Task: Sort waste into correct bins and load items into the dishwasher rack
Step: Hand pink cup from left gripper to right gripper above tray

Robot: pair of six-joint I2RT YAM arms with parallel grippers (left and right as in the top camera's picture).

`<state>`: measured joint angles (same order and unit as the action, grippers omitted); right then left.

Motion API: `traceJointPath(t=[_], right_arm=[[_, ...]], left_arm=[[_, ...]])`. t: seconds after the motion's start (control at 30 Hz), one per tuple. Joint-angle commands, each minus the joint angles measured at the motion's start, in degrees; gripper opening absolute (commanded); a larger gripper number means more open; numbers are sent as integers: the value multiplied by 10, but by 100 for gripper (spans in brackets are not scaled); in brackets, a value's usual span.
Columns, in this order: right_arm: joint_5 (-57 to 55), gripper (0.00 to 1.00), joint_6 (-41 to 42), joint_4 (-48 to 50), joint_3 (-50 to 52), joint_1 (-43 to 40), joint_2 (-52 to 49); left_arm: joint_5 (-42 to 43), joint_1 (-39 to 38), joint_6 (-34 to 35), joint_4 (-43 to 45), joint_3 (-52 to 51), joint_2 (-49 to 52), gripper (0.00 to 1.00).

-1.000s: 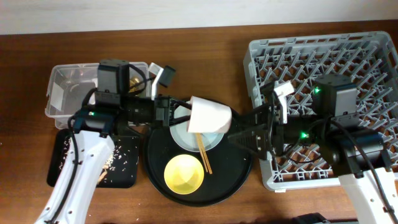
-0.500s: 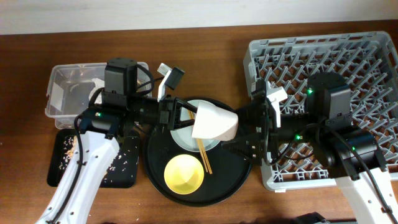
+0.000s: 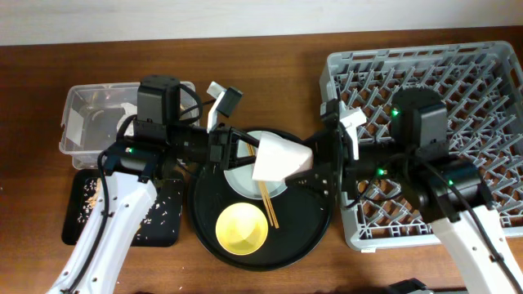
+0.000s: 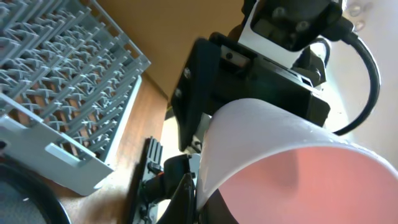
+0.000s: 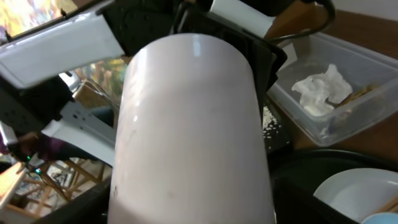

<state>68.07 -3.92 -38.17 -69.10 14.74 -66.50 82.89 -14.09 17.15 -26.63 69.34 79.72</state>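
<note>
Plainly, left end effector pinching pink cup, cup hiding right end effector, grip untellable.

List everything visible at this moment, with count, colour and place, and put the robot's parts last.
dishwasher rack: one, grey, right of the table
clear tub: one, transparent, top left
tissue: one, white, crumpled, in the clear tub
shallow tray: one, black, below the tub
food scraps: scattered beige grains, in the shallow tray
round tray: one, black, centre
plate: one, pale grey-white, on the round tray
bowl: one, yellow, on the round tray
chopsticks: one pair, brown, from plate onto round tray
cup: one, pale pink, in the air above the plate
left hand: black, gripping the cup's rim end
right hand: black, at the cup's base, grip unclear
</note>
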Motion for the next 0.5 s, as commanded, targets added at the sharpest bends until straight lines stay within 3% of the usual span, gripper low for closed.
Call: traceJointPath(t=[0.0,0.07,0.17,0.23,0.47], right_arm=[[-8,69,-1,9,-9,4,-15],[-8,66,-1,13,-9,4,-17],[-8,49,-1,23,-9,4,-17],[-8,41,-1,30,-9,4,-17],[-8,40,-1,49,-10,1,-17]], left_arm=[[18,-1,2,3,9,-2,0],[17,-1,2,3,9,-2,0],[7,-1,1,3,9,-2,1],[-12,-1,1,2,9,-2,8],[-69,-1,-2,-22,9,-2,11]])
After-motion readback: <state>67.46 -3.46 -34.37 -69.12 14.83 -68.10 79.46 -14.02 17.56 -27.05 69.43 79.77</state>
